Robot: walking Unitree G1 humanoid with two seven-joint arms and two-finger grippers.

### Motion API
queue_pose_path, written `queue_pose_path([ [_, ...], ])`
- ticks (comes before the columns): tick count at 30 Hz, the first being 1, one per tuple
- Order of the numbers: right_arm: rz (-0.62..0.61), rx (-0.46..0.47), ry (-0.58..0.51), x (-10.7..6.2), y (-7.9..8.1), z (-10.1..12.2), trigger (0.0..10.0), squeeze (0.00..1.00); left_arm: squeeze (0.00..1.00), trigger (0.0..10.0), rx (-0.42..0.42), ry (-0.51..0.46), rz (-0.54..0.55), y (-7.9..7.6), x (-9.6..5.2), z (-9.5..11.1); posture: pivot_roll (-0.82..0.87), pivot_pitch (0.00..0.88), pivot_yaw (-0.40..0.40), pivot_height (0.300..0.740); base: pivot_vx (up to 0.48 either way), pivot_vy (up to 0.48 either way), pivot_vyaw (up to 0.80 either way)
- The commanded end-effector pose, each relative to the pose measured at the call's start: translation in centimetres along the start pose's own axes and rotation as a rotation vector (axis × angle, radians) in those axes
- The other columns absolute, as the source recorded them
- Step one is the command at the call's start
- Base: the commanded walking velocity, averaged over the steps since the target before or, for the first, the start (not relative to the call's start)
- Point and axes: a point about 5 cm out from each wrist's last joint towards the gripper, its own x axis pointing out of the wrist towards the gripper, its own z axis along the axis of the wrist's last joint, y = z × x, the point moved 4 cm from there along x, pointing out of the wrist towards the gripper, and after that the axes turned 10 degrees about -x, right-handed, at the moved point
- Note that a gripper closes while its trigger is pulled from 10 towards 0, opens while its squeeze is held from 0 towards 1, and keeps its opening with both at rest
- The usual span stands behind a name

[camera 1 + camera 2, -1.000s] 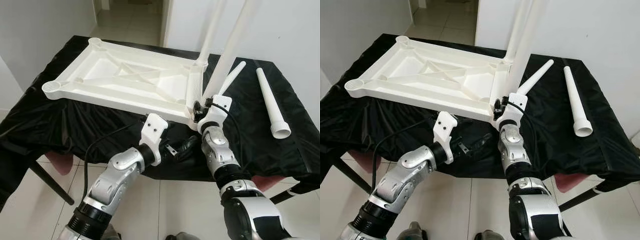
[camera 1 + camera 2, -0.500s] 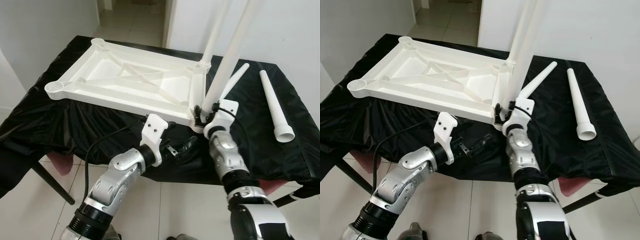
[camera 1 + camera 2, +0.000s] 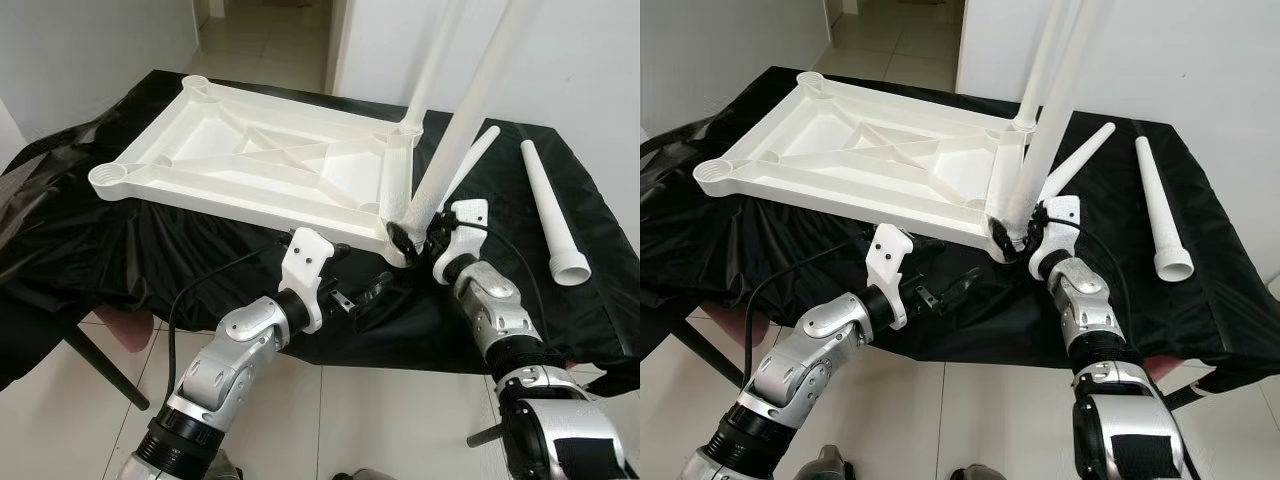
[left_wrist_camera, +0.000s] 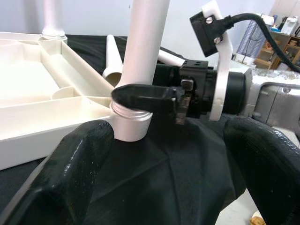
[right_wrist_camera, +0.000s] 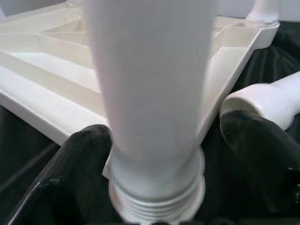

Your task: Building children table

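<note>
Two legs stand in the upturned top (image 3: pixel 250 160) on the bench (image 3: pixel 100 240), two (image 3: pixel 550 215) lie loose; right gripper (image 3: pixel 415 238) jaws are open around the near leg (image 3: pixel 455 150) at its threaded base, left gripper (image 3: pixel 365 296) jaws spread, empty.

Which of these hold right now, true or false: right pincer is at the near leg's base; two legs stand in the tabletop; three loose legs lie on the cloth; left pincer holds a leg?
1. The right pincer is at the base of the near leg. True.
2. Two legs stand in the upturned tabletop. True.
3. Three loose legs lie on the black cloth. False: two.
4. The left pincer holds a leg. False: it is open, holding nothing.
</note>
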Motion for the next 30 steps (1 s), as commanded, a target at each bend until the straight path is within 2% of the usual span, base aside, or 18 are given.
queue_pose_path([
  [1, 0.002, -0.037, -0.002, 0.1, -0.7, 0.4, 10.0, 0.0, 0.0, 10.0, -0.001, 0.016, -0.046, -0.6, 0.0, -0.1, 0.06, 0.027, -0.068, 0.74, 0.0, 0.0, 0.0],
  [6, -0.002, -0.031, -0.01, 0.3, -1.5, 1.0, 10.0, 0.0, 0.0, 10.0, -0.003, 0.017, -0.044, -0.6, -0.1, -0.2, 0.07, 0.025, -0.068, 0.74, 0.0, 0.0, 0.0],
  [12, 0.048, -0.022, -0.038, 0.9, -1.4, 2.0, 10.0, 0.0, 0.0, 10.0, -0.003, 0.02, -0.046, -0.8, -0.1, -0.3, 0.07, 0.014, -0.067, 0.74, 0.0, 0.0, 0.0],
  [15, 0.106, 0.008, -0.067, 1.3, -0.7, 2.6, 10.0, 0.0, 0.0, 10.0, -0.003, 0.019, -0.047, -0.8, -0.1, -0.2, 0.08, 0.011, -0.067, 0.74, 0.0, 0.0, 0.0],
  [23, 0.165, 0.033, -0.07, 1.4, 0.5, 2.1, 10.0, 0.0, 0.0, 10.0, -0.001, 0.018, -0.046, -0.8, -0.2, 0.0, 0.08, 0.014, -0.064, 0.74, 0.0, 0.0, 0.0],
  [24, 0.177, 0.045, -0.07, 1.4, 0.8, 1.9, 9.1, 0.0, 0.0, 10.0, -0.002, 0.018, -0.046, -0.8, -0.2, 0.0, 0.08, 0.015, -0.064, 0.74, 0.0, 0.0, 0.0],
  [25, 0.177, 0.045, -0.07, 1.4, 0.8, 1.9, 9.1, 0.0, 0.0, 10.0, -0.002, 0.018, -0.046, -0.8, -0.2, 0.0, 0.08, 0.015, -0.064, 0.74, 0.0, 0.0, 0.0],
  [26, 0.188, 0.056, -0.068, 1.4, 1.0, 1.7, 0.0, 0.0, 0.0, 10.0, -0.004, 0.018, -0.046, -0.8, -0.2, 0.0, 0.08, 0.014, -0.063, 0.74, 0.0, 0.0, 0.0],
  [30, 0.193, 0.058, -0.057, 1.3, 1.1, 1.4, 0.0, 0.0, 0.0, 10.0, -0.007, 0.02, -0.05, -0.9, -0.2, 0.0, 0.08, 0.019, -0.062, 0.74, 0.0, 0.0, 0.0],
])
